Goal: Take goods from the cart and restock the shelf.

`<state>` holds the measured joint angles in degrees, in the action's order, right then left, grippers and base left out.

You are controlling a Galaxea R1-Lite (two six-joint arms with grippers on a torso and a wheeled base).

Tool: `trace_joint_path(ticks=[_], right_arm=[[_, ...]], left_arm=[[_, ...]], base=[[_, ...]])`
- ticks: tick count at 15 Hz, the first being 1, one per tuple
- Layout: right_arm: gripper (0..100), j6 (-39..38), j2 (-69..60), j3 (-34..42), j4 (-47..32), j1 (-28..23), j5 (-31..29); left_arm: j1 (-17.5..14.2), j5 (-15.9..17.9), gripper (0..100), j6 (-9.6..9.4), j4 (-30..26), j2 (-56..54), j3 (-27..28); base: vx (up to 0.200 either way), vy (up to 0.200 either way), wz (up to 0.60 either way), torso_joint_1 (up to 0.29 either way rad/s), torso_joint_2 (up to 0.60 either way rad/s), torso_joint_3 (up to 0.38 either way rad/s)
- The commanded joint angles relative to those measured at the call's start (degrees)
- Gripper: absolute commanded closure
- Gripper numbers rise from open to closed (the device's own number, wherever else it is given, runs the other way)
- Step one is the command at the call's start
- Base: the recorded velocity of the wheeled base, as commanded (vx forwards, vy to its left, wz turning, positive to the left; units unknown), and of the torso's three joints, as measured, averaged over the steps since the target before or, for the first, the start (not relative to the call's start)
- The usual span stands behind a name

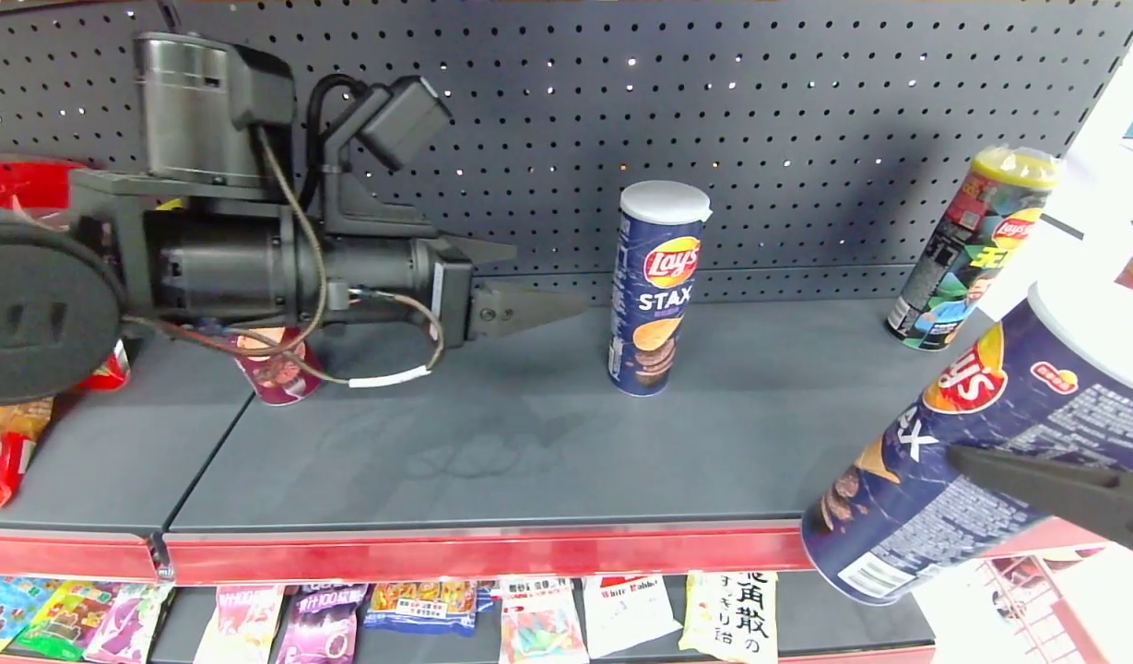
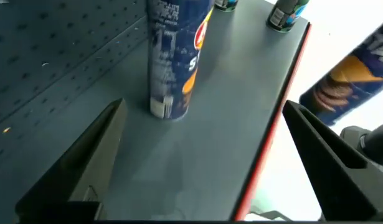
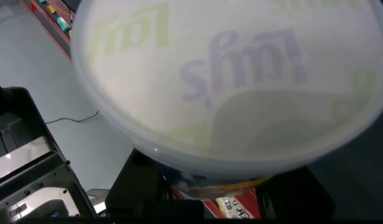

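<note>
Right now, the right claw is clamped on a blue chip can. It holds the can tilted, lid uppermost, at the robot's right. The can's base is level with the red front edge of the shelf.

The left claw hovers over the grey shelf with its fingers wide apart and nothing between them. They point at a second blue can that stands upright, near the tips but not touching.

Farther right, a yellow-lidded can tilts near the dark pegboard behind the shelf. A small maroon tub sits under the left arm, and red snack bags lie at the shelf's far left. Below, a lower shelf carries colourful packets.
</note>
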<state>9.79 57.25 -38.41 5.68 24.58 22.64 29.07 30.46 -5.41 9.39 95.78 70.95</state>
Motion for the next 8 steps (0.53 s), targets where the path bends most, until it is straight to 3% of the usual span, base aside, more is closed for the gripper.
trace_joint_path(ticks=[1, 8], right_arm=[[100, 0.1, 0.1, -0.2, 0.0, -0.1, 0.0], [100, -0.6, 0.1, 0.0, 0.0, -0.1, -0.6]], left_arm=[[1.9, -0.2, 0, -0.04, 0.1, 7.0, 4.9], [4.4, -1.5, 0, -0.12, 0.1, 14.8, 13.8]], base=[[0.0, 0.0, 0.0, 0.0, 0.0, 0.0], [0.0, 0.0, 0.0, 0.0, 0.0, 0.0]])
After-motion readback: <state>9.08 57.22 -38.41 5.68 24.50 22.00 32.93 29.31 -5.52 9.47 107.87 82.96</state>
